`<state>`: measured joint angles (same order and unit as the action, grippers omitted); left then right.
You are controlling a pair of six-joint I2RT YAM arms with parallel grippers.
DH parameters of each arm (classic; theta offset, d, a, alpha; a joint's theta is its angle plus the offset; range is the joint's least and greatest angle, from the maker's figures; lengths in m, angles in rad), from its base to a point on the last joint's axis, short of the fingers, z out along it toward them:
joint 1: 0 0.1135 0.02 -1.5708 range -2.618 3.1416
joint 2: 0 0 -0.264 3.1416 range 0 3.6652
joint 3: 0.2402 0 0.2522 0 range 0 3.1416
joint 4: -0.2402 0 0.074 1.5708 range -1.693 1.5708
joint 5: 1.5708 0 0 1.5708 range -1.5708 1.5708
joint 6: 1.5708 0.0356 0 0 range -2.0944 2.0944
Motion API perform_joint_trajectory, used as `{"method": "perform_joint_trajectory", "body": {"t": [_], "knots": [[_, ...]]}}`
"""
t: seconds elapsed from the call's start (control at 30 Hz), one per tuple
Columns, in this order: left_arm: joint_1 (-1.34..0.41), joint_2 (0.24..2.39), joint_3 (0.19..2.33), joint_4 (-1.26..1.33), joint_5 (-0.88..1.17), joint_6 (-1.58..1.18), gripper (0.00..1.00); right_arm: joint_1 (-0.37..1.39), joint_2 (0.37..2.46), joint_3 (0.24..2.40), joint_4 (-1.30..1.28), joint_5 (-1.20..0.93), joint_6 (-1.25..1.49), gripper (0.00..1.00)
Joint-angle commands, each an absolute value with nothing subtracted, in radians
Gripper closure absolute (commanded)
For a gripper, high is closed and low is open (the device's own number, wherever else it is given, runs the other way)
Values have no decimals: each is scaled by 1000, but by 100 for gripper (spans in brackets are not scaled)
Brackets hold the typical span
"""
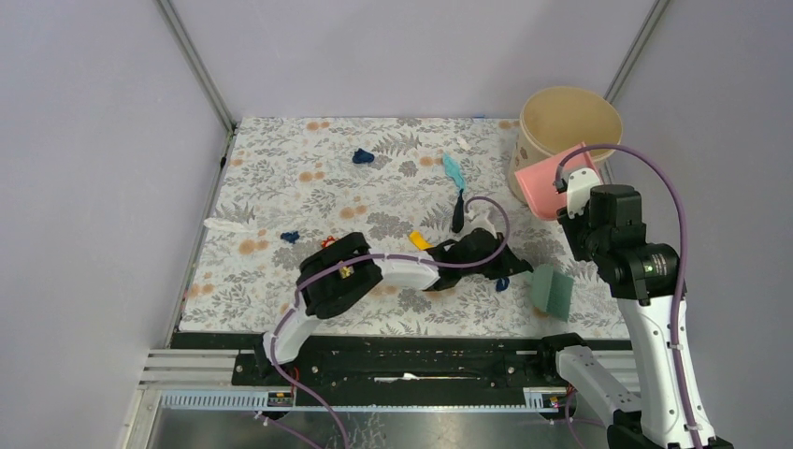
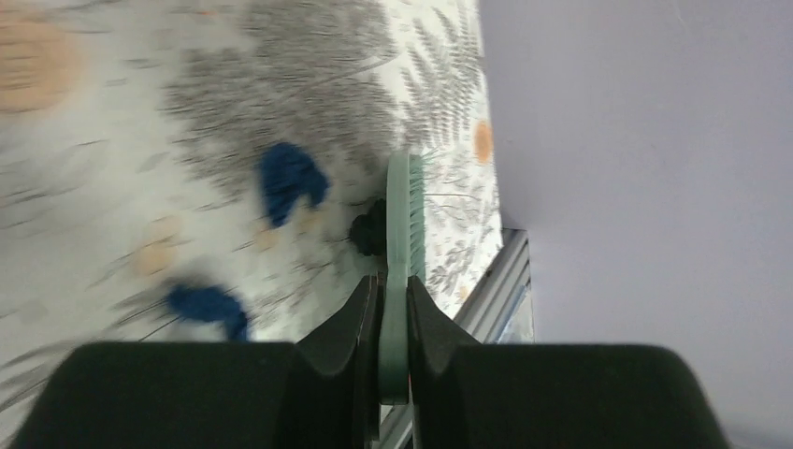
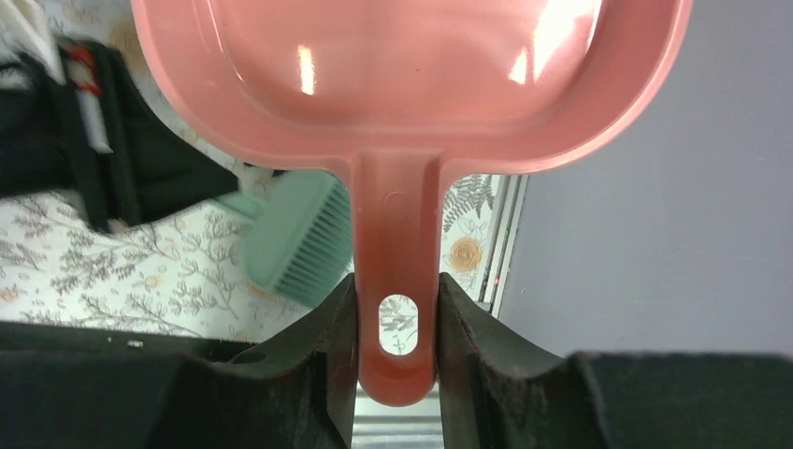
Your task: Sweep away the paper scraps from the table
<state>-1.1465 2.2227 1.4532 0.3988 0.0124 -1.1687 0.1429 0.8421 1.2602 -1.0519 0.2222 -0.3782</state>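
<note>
Paper scraps (image 2: 290,180), navy wads, lie on the desk (image 2: 112,140) just left of our left fingers (image 2: 348,323), which pinch the green brush (image 2: 404,215) edge-on; we judge that arm nearer, since our right fingers (image 3: 327,327) clamp the pink dustpan (image 3: 402,84) handle, well apart from them

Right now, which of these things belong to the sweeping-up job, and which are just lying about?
Part of the job: navy paper wads, teal strip, black strip, white strip, yellow curved piece, small red and yellow scraps, green brush, pink dustpan, beige bin.
Just lying about: none of them.
</note>
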Motion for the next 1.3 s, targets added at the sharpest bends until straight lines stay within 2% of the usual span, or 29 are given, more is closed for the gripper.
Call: {"method": "perform_joint_trajectory", "body": {"t": [0.0,0.17,0.37,0.5,0.63,0.8,0.9,1.03,1.27], "knots": [[-1073,2029,1289,397,-34,-1165,100,137,825,1237,-1089,176,-417,100],[-1034,1828,1075,308,-69,-1126,100,137,860,1201,-1084,132,-440,100],[-1023,1497,921,36,-205,-991,100,138,906,1149,-1082,5,-503,100],[-1017,1302,910,-152,-250,-877,100,138,915,1139,-1125,-59,-578,100],[-1017,1203,1041,-357,-286,-725,100,138,910,1132,-1246,-106,-720,100],[-1017,1258,1248,-649,-374,-551,100,138,885,1015,-1375,-134,-877,100],[-1017,1338,1339,-738,-427,-479,100,138,870,909,-1378,-92,-930,100],[-1017,1455,1412,-747,-438,-429,100,138,877,811,-1358,-20,-954,100],[-1019,1647,1531,-676,-379,-408,100,138,890,772,-1320,107,-929,100]]}}
